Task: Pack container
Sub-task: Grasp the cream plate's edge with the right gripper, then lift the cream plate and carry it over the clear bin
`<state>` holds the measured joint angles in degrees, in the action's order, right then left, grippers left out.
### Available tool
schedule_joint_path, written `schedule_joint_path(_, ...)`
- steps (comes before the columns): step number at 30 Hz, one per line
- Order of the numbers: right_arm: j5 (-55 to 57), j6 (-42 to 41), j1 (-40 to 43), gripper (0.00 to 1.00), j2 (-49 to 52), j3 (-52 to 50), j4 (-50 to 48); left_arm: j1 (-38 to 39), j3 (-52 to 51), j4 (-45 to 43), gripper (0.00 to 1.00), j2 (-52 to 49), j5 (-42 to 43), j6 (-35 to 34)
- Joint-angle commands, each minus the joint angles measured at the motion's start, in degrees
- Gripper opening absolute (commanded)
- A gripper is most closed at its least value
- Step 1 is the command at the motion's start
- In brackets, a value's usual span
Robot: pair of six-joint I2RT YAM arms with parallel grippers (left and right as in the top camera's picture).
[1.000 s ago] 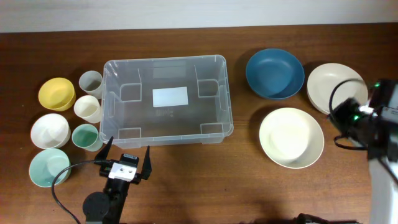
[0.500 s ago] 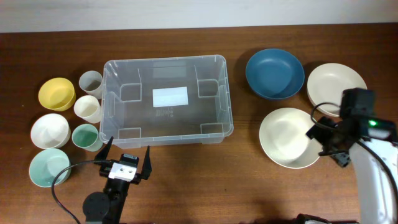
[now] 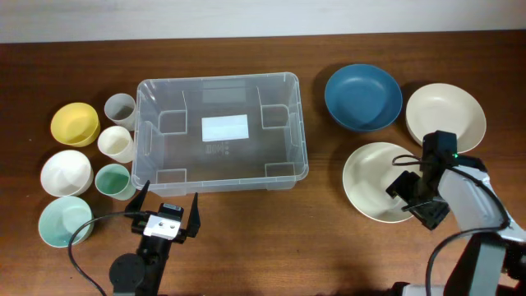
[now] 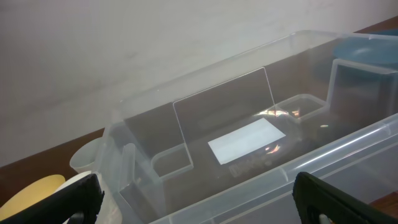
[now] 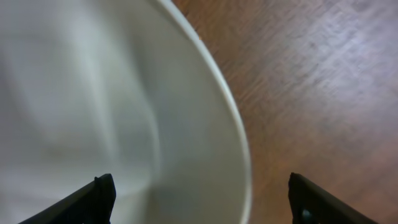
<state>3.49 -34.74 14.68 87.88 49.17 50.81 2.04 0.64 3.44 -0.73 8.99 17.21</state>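
Observation:
The container, a large clear plastic bin with a white label on its base, stands empty at the table's middle. Just in front of its near wall, my left gripper is open and holds nothing. In the left wrist view the container's near rim runs beyond the spread jaws of the left gripper. My right gripper is open over the right rim of a large cream bowl. The right wrist view shows that bowl's rim passing between the right gripper's fingers, untouched.
A blue bowl and a second cream bowl lie at the back right. Left of the container stand a yellow bowl, white bowl, mint bowl, grey cup, cream cup and green cup.
My right arm has swung in from the table's right edge to the near cream bowl's right rim, and its jaws now stand open. The left arm has not moved.

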Motion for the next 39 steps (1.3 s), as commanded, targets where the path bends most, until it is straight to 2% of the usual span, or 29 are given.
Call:
schedule_joint_path(1,-3.02,-1.14,-0.31,0.84,1.46,-1.14,-2.84,-0.35,-0.13,0.31,1.00,0.37,-0.02,0.83)
schedule_joint_path(8,-3.30,-2.82,-0.31,0.84,1.64,-4.79,-6.99,-0.35,-0.13,0.31,1.00,0.37,0.00,0.83)
schedule_joint_path(11,-3.50,-3.50,-0.33,0.78,1.64,-5.88,-7.74,-0.35,-0.13,0.31,1.00,0.37,0.00,0.83)
schedule_joint_path(12,-3.50,-3.50,-0.31,0.72,1.64,-6.08,-7.96,-0.35,-0.13,0.31,1.00,0.37,0.00,0.83)
schedule_joint_path(14,-3.72,-3.52,-0.31,0.50,1.64,-6.25,-8.22,-0.35,-0.13,0.31,1.00,0.37,0.00,0.83)
schedule_joint_path(15,-3.93,-3.50,-0.33,0.33,1.64,-6.25,-8.26,-0.35,-0.13,0.31,1.00,0.37,0.00,0.83)
schedule_joint_path(18,-4.59,-3.69,-0.31,0.04,1.64,-6.25,-8.22,-0.35,-0.13,0.31,1.00,0.37,0.00,0.83)
schedule_joint_path(25,-5.16,-3.72,-0.31,0.04,0.96,-5.97,-6.54,-0.35,-0.13,0.31,1.00,0.37,0.00,0.83)
schedule_joint_path(30,-8.59,-3.19,-0.31,0.04,-3.54,-4.42,-1.88,-0.35,-0.13,0.31,1.00,0.37,0.00,0.83)
schedule_joint_path(35,-12.57,-1.70,-0.31,0.04,-15.43,0.63,2.93,-0.35,-0.13,0.31,1.00,0.37,0.00,0.83)
schedule_joint_path(39,-13.79,-1.68,-0.33,0.04,-29.29,10.05,3.89,-0.35,-0.13,0.31,1.00,0.37,0.00,0.83)
